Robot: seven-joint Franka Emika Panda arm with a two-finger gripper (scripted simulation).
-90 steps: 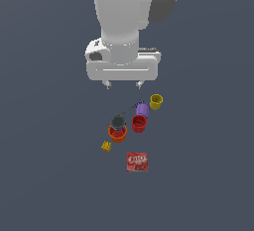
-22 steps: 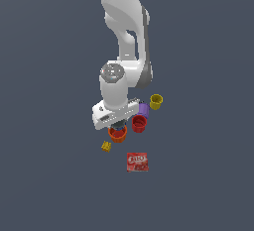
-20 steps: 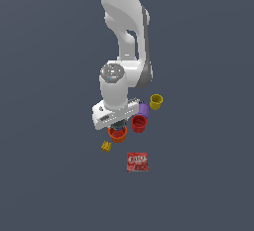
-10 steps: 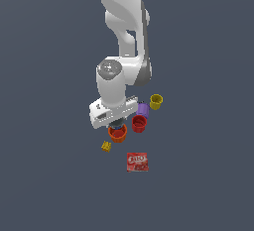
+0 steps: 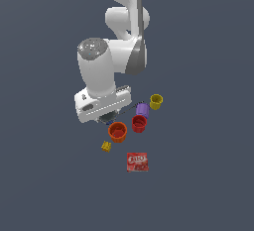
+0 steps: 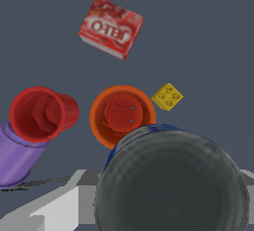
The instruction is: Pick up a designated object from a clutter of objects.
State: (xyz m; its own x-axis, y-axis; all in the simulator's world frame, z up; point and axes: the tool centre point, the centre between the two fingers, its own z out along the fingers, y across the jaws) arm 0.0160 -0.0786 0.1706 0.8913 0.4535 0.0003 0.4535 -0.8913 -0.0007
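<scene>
The dark can (image 6: 171, 180), with a grey-teal top and a blue band, fills the near part of the wrist view. My gripper (image 6: 168, 195) is shut on it, with grey fingers (image 6: 54, 205) showing at its sides. In the exterior view the gripper (image 5: 107, 120) hangs under the white hand, and only a dark sliver of the can (image 5: 105, 121) shows, just above the orange cup (image 5: 117, 132). The can is held off the surface. The red cup (image 5: 139, 123), purple cup (image 5: 142, 110) and yellow cup (image 5: 156, 101) stand to the exterior view's right.
A tiny yellow block (image 5: 106, 146) lies near the orange cup (image 6: 121, 113). A flat red packet with white lettering (image 5: 137, 161) lies beyond it (image 6: 110, 27). The purple cup (image 6: 17, 155) lies on its side beside the red cup (image 6: 42, 113).
The hand has risen a little and shifted towards the exterior view's left, taking the can with it. The orange cup now shows whole. The other things have not moved.
</scene>
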